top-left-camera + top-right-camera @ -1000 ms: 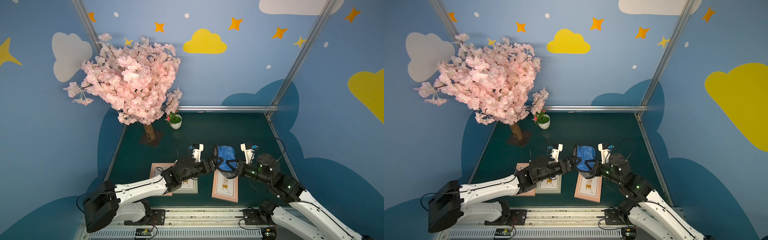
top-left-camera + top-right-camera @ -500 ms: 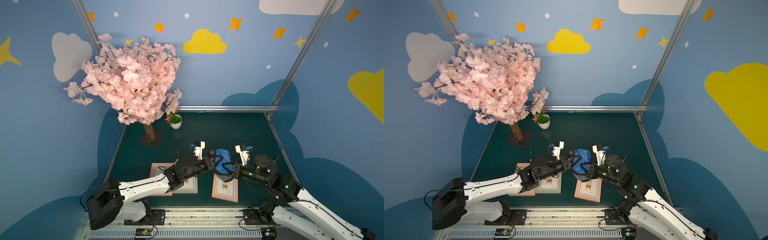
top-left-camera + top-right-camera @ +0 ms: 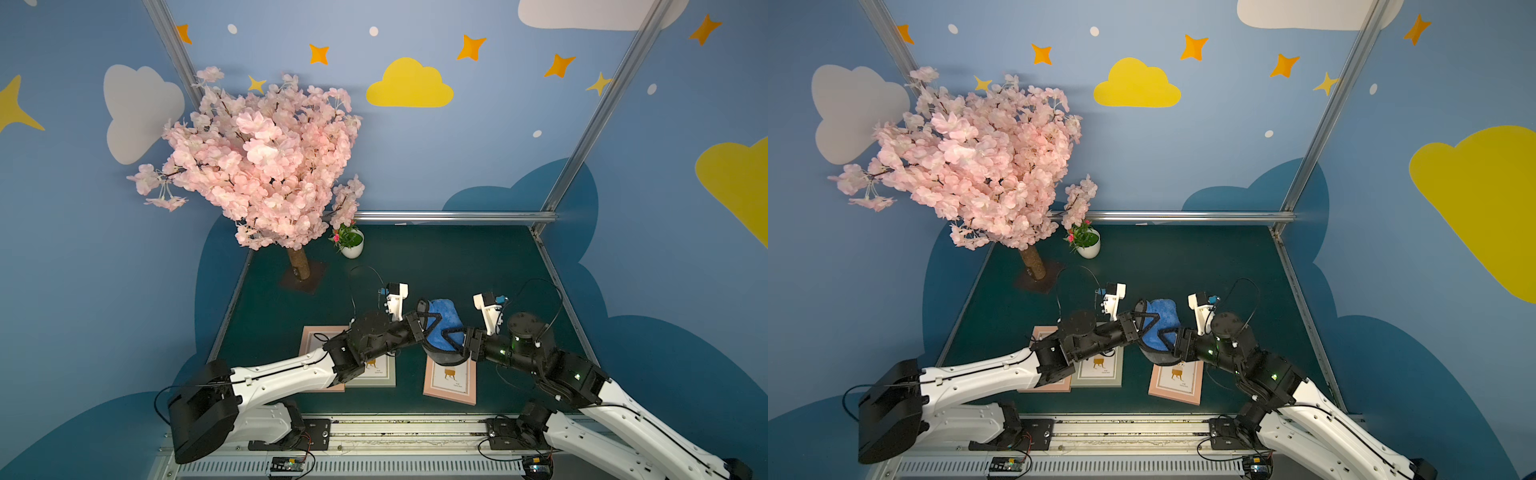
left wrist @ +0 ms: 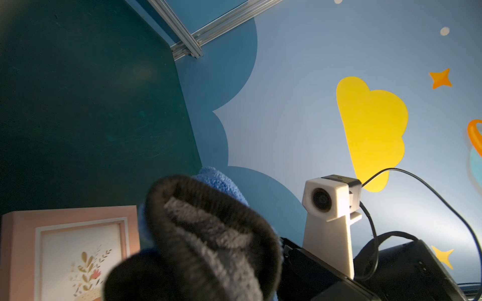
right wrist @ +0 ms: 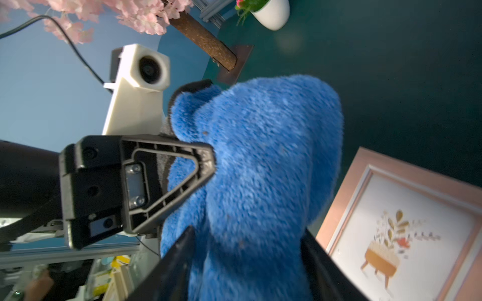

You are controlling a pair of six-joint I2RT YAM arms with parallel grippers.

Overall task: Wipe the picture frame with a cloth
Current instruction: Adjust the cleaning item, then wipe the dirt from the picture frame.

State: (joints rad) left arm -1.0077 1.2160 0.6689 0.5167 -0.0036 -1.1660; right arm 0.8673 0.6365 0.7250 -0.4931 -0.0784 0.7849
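The blue cloth with its dark grey reverse hangs in the air between my two grippers, above the far end of a pink picture frame that lies flat on the green table. My left gripper is shut on the cloth's left edge; one of its fingers presses into the blue pile. My right gripper stands open, its jaws apart with the cloth still lying between them. In the left wrist view the cloth hides my own jaws.
Two more frames, one grey-green and one pink, lie under my left arm. A pink blossom tree on a brown base and a small white flower pot stand at the back left. Walls close in the table.
My left gripper has shut on the cloth. My right gripper, shut on the cloth before, has spread its jaws. The cloth has shifted slightly left.
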